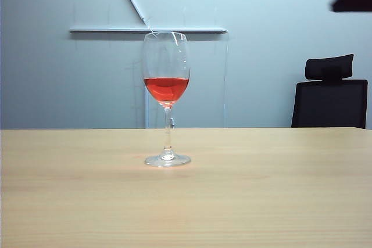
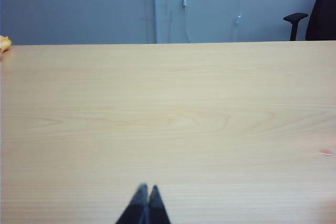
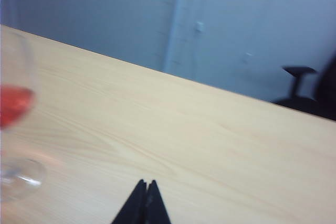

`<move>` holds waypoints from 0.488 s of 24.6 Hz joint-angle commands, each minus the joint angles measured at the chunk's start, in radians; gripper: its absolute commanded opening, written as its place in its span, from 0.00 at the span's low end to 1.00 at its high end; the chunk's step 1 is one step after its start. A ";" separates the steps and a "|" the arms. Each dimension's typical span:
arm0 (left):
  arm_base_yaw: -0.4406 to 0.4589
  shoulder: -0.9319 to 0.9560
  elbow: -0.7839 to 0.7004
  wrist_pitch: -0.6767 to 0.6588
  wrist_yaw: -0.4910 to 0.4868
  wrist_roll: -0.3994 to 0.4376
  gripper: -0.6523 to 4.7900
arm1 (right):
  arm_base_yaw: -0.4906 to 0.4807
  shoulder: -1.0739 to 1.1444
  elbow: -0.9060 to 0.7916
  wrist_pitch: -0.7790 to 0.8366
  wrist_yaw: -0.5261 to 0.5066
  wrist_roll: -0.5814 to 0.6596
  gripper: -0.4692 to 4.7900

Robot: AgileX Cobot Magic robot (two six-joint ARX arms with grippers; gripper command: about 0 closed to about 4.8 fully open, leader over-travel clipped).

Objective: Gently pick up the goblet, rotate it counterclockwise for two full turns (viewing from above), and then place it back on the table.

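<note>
On the counter: you see the tall clear goblet with red liquid (image 1: 167,100) upright on the light tan wood-grain counter (image 1: 279,190).
Left gripper (image 2: 146,188): jaws clenched, empty, low over bare counter.
Right gripper (image 3: 145,183): jaws clenched, empty, well apart from the goblet.

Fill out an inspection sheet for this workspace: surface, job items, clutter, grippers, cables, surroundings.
Surface: light wood-grain table, bare around the glass.
Job items: goblet stands upright on its foot, red liquid filling the lower part of the bowl, nothing touching it.
Clutter: a small yellow object at the table's far edge in the left wrist view; too little shows to name it.
Grippers: left gripper shut, above bare table; right gripper shut, empty, off to one side of the goblet.
Cables: a thin line or cord hangs on the wall; too small to be sure.
Surroundings: pale wall, black office chair behind the table.
</note>
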 commanded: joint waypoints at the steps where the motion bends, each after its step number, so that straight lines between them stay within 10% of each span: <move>1: 0.000 0.001 0.004 0.013 0.003 0.000 0.11 | -0.134 -0.136 -0.085 -0.008 -0.076 0.049 0.07; 12: 0.000 0.001 0.004 0.013 0.003 0.000 0.11 | -0.377 -0.530 -0.271 -0.179 -0.200 0.159 0.07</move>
